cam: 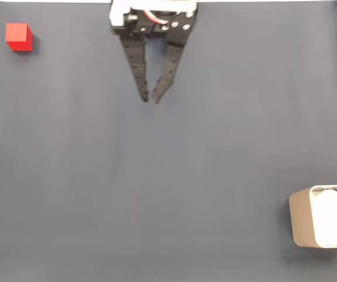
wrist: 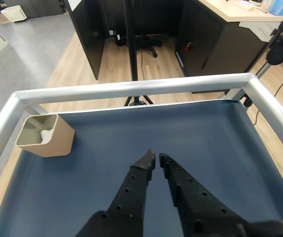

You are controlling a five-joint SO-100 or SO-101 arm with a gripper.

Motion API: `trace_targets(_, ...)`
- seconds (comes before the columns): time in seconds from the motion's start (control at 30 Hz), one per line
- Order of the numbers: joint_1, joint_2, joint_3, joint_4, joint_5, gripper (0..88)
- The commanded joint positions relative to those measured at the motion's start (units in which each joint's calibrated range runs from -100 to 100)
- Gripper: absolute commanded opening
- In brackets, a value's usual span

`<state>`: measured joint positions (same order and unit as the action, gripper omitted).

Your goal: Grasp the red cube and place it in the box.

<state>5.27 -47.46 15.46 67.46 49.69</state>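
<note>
in the fixed view the pincer (cam: 151,98) hangs down from the top edge near the middle, its two black perforated fingers (cam: 135,67) slanting towards each other until the tips sit almost together, with only a thin sliver of blue showing between them. nothing is held between them. the red cube (cam: 19,37) lies in the upper left corner of that view, flat on the dark blue table (cam: 157,188), well apart from the pincer and off to its left, roughly level with the upper part of the fingers. the box (cam: 300,216) sits at the lower right edge, partly cut off by the frame, with white crumpled padding (cam: 332,223) inside it; it is far from both the cube and the pincer, diagonally across the table from the cube.

in the wrist view the pincer (wrist: 157,159) reaches up from the bottom edge, tips nearly touching over bare blue surface. the box (wrist: 50,140) stands to the left and a little ahead of the tips, close to the silver metal rail (wrist: 131,90) that frames the table, upright, its open top showing a bit of white. beyond the rail are a wooden floor (wrist: 77,69) and dark cabinets (wrist: 210,39).
</note>
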Motion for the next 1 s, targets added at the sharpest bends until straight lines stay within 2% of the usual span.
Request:
trace_targets(0.0, 2.83, 0.58, -3.23, 0.24, -0.44, 0.6)
trace_targets(0.97, 31.1, 1.88, -4.33, 3.85, -2.69, 0.0)
